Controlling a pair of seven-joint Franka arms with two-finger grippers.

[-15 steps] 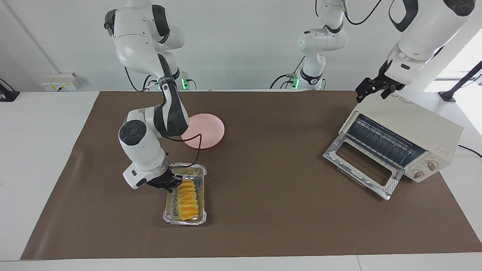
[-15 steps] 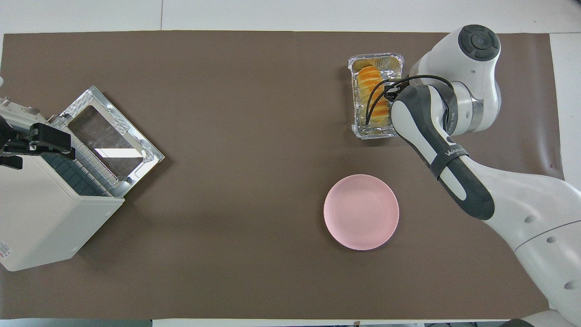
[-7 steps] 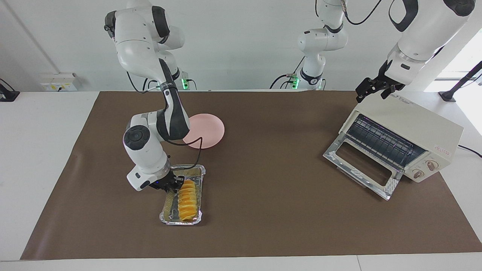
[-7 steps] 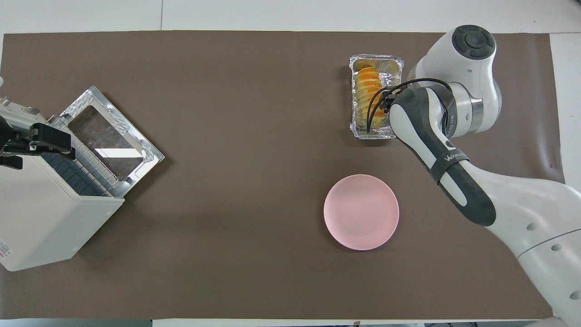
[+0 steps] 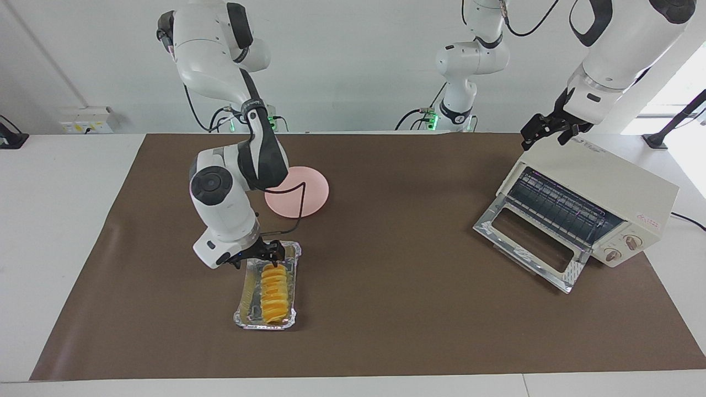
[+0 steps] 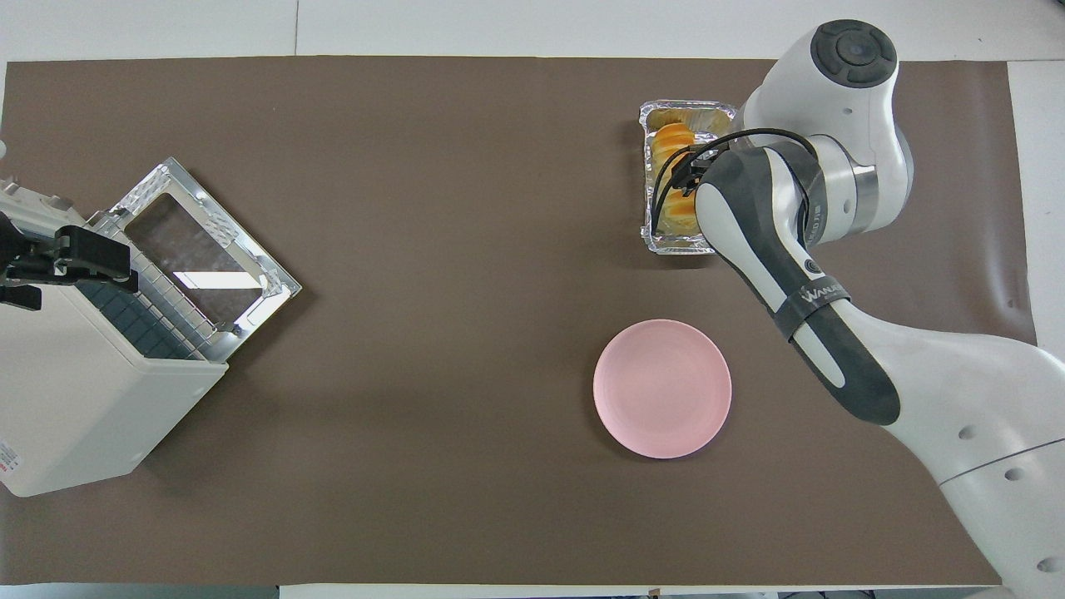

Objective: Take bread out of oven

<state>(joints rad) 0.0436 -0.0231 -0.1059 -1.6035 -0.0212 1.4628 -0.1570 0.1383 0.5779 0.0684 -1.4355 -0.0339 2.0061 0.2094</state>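
while left arm [image 5: 584, 105] waits, right arm [image 5: 229, 215] bends over bread [image 5: 273, 285].

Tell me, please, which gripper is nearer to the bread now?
The right. The right gripper is just over the bread, at its end nearer the robots, in the foil tray. The left gripper hovers over the oven.

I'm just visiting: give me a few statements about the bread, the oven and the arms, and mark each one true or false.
1. The bread lies in the foil tray. True.
2. The oven door is closed. False: it hangs open.
3. The bread sits on the pink plate. False: it is in the tray, and the plate lies nearer to the robots.
4. The right gripper is over the tray. True.
5. The left gripper is above the oven's top. True.
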